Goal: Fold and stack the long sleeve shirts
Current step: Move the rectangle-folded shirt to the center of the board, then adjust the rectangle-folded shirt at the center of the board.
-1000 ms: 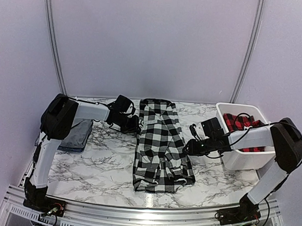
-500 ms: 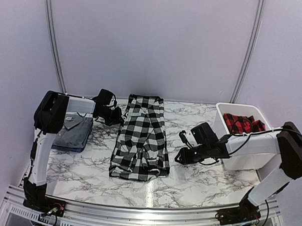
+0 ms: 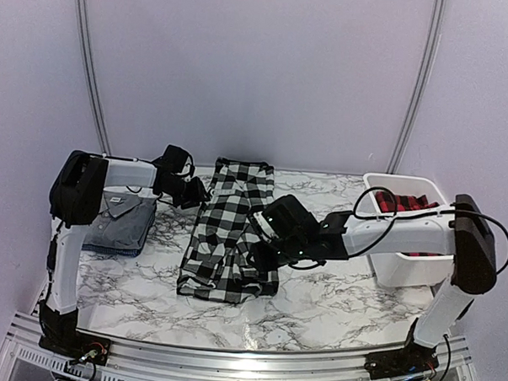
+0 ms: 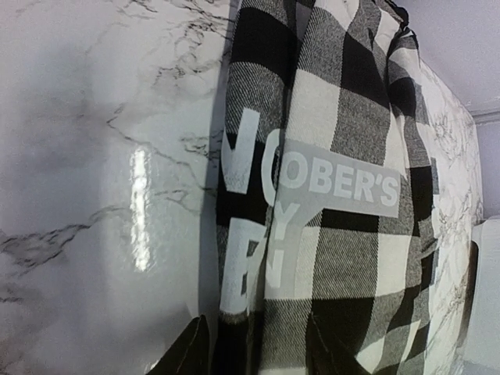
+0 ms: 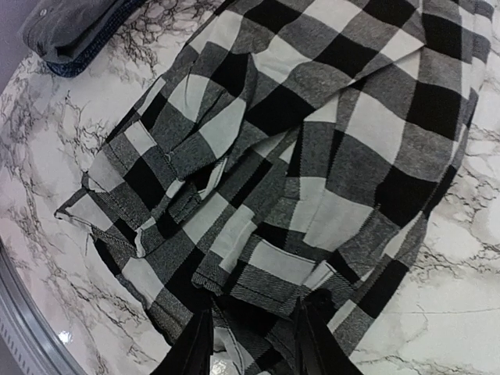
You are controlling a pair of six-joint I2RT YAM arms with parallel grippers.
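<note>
The black-and-white checked shirt [image 3: 232, 227] lies folded into a long strip at mid-table, its printed label [image 4: 340, 183] showing. My left gripper [image 3: 196, 195] stands open at the strip's upper left edge, with the cloth's edge lying between its fingers [image 4: 191, 351]. My right gripper [image 3: 260, 248] is open low over the strip's lower right part, its fingers [image 5: 312, 336] either side of a cuff fold [image 5: 273, 269]. The grey shirt [image 3: 122, 221] lies folded at the left. The red-and-black checked shirt [image 3: 403, 204] sits in the bin.
A white bin [image 3: 411, 269] stands at the right of the marble table [image 3: 333, 304]. The right arm reaches across from it. The grey shirt's corner [image 5: 74, 27] shows at the top left of the right wrist view.
The checked shirt slid left with the left gripper, which then opened. The right arm swung left from beside the bin onto the shirt's lower right part.
</note>
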